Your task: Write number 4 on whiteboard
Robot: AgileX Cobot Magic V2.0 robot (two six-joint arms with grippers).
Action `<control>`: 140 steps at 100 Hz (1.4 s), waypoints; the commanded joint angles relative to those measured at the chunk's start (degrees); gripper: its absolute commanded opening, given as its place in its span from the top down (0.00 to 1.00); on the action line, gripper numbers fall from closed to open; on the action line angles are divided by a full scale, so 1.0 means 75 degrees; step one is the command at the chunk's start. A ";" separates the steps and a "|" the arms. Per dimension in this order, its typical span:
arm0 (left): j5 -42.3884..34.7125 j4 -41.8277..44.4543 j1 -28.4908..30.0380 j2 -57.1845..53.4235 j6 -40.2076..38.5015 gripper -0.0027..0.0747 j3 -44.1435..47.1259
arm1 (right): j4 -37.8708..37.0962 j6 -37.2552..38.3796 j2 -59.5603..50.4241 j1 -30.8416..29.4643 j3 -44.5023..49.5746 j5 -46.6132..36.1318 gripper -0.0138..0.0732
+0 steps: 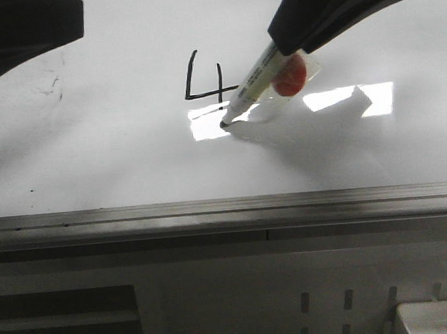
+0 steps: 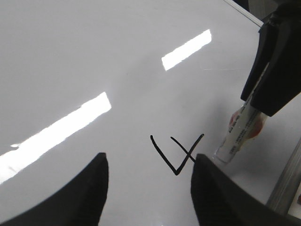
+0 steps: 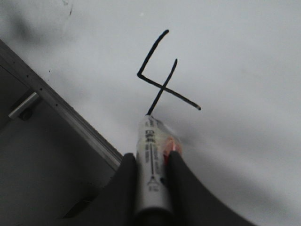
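The right gripper (image 3: 153,176) is closed on a marker (image 1: 250,87), whose tip touches the whiteboard (image 1: 114,160) at the number 4 (image 1: 205,79). The left gripper (image 2: 148,183) is open above the glossy board, near its grey edge strip (image 1: 211,208).

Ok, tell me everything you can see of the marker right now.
The marker is a white cylinder printed with small dark text and a dark tip, with an orange-red piece beside its barrel. It is clamped between the fingers of the right gripper and slants down towards the whiteboard. Its tip sits at the lower end of the short vertical stroke of the number 4, at or just off the surface; contact cannot be confirmed. Its shadow falls on the board beside it.
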 commanded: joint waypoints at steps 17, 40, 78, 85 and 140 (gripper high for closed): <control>-0.0508 0.0892 -0.0280 -0.0095 -0.0222 0.49 -0.0178 | -0.0087 -0.0095 -0.0551 0.0519 -0.0392 -0.0319 0.92; -0.0402 0.0807 -0.0696 0.0075 -0.0235 0.49 -0.0178 | -0.0087 -0.0095 -0.0611 0.1512 -0.0660 -0.0221 0.92; -0.0578 0.0893 -0.1039 0.0542 -0.0235 0.49 -0.0178 | 0.0179 -0.0095 -0.0611 0.1988 -0.0674 -0.0186 0.92; -0.0578 0.0893 -0.1151 0.0603 -0.0235 0.49 -0.0178 | 0.0243 -0.0095 -0.0611 0.1988 -0.0674 -0.0145 0.92; -0.0975 0.0921 -0.1308 0.0734 -0.0235 0.99 -0.0178 | 0.0257 -0.0095 -0.0611 0.1998 -0.0674 0.0053 0.92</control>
